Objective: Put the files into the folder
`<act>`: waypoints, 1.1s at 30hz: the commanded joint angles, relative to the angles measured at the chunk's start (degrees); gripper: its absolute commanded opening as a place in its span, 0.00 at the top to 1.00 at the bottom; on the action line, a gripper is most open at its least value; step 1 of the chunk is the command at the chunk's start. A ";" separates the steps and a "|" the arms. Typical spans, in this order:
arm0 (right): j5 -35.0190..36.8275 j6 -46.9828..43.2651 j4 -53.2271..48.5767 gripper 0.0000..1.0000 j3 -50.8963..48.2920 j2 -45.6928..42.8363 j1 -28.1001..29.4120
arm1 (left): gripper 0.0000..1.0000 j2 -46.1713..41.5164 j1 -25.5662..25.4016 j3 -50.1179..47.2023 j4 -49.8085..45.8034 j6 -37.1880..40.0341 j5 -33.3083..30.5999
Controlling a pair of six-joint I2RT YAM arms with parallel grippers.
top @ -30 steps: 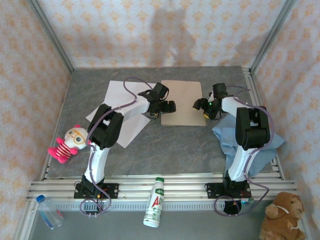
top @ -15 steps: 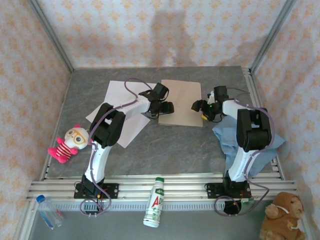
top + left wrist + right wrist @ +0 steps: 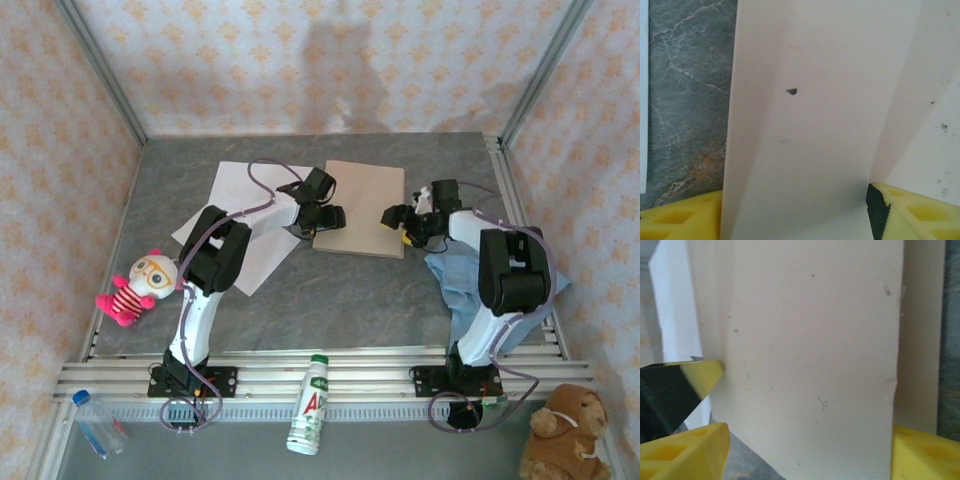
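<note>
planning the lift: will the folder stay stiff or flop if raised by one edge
Probably stiff: the folder looks like flat cardboard, though a fold line in the left wrist view suggests it may bend there. Likely light and thin, so a push could slide it across the smooth table.

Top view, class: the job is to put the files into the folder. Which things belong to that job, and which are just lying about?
Belong to the job:
- folder
- files

Lying about:
- blue cloth
- doll
- milk bottle
- water bottle
- teddy
</note>
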 commanded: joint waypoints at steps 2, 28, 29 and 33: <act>-7.99 0.69 6.43 0.23 -1.64 -5.32 0.95 | 0.30 -1.23 -0.96 -1.59 3.05 -1.78 4.89; 2.49 -4.47 -12.58 0.97 6.24 -12.37 2.77 | 0.13 -11.06 -5.18 -6.54 -2.16 -0.79 2.54; 3.53 -5.43 -14.86 0.98 7.11 -12.89 3.03 | 0.07 -12.69 -5.18 -7.42 -2.88 -0.59 1.25; 8.95 -7.93 -24.53 1.00 12.13 -13.53 4.42 | 0.00 -20.62 -4.88 -10.88 -5.85 1.00 -4.63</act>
